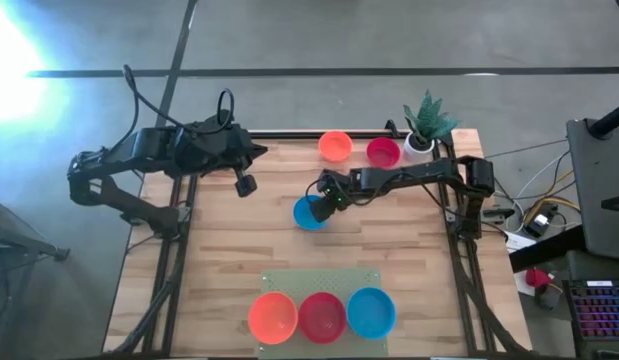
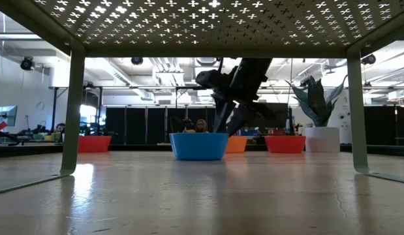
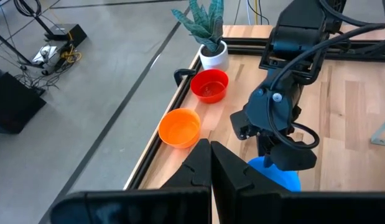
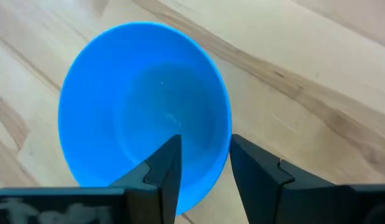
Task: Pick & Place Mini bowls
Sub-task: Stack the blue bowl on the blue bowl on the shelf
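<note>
Blue mini bowl [image 4: 142,112]: right fingers [image 4: 201,171] straddle its rim, spread; left fingers [image 3: 211,171] clenched, idle.

Both six-joint arms are matte black, built of boxy link housings with rounded joint covers. The left arm [image 1: 159,155] carries looped black cables above its upper links, and the right arm [image 1: 409,178] shows a small pale round fastener, possibly a screw head, near its wrist. Each two-finger gripper ends in flat, angular black fingers [image 4: 161,171] with stepped edges.
</note>
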{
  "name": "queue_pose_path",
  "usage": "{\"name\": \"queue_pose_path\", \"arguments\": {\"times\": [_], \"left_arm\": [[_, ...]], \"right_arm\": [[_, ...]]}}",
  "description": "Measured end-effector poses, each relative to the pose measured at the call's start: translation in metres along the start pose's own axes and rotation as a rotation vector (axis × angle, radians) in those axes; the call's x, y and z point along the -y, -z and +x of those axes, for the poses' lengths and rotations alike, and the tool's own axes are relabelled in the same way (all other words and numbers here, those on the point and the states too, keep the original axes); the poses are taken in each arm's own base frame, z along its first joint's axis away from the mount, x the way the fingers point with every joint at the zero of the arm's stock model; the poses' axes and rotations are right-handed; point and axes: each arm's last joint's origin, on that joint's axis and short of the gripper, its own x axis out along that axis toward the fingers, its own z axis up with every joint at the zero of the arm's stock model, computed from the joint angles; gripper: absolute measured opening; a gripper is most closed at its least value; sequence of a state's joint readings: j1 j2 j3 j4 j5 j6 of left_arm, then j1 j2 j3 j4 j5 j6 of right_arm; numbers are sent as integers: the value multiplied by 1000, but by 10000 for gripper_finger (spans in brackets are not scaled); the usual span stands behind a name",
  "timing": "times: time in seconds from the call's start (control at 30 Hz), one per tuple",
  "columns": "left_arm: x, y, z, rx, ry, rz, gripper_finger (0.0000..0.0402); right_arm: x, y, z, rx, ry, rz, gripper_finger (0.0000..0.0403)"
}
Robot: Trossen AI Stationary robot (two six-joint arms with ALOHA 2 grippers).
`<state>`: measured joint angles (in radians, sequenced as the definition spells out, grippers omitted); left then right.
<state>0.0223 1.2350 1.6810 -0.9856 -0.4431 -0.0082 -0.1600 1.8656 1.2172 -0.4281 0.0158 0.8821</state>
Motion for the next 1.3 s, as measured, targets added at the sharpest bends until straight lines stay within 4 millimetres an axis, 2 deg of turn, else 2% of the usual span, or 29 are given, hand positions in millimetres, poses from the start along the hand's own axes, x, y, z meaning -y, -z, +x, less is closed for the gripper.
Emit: {"name": "queue_pose_path", "arguments": {"times": [0.37, 0.47, 0.6, 0.67, 0.73, 0.9, 1.3], "left_arm": [[0, 0, 0, 0, 0, 0, 0], [0, 0, 0, 1, 0, 0, 0], [0, 0, 0, 1, 0, -4, 0], [0, 0, 0, 1, 0, -5, 0], [0, 0, 0, 1, 0, -13, 0], [0, 0, 0, 1, 1, -33, 0], [0, 0, 0, 1, 1, -38, 0]], "right_arm": [[8, 5, 25, -27, 56, -28, 105], [10, 7, 33, -49, 68, -53, 88], [8, 5, 33, -57, 46, -94, 46], [7, 5, 31, -53, 40, -121, 20], [5, 4, 26, -45, 32, -127, 13], [4, 0, 18, -26, 14, -129, 10], [-4, -7, -19, 61, -38, -185, 9]]}}
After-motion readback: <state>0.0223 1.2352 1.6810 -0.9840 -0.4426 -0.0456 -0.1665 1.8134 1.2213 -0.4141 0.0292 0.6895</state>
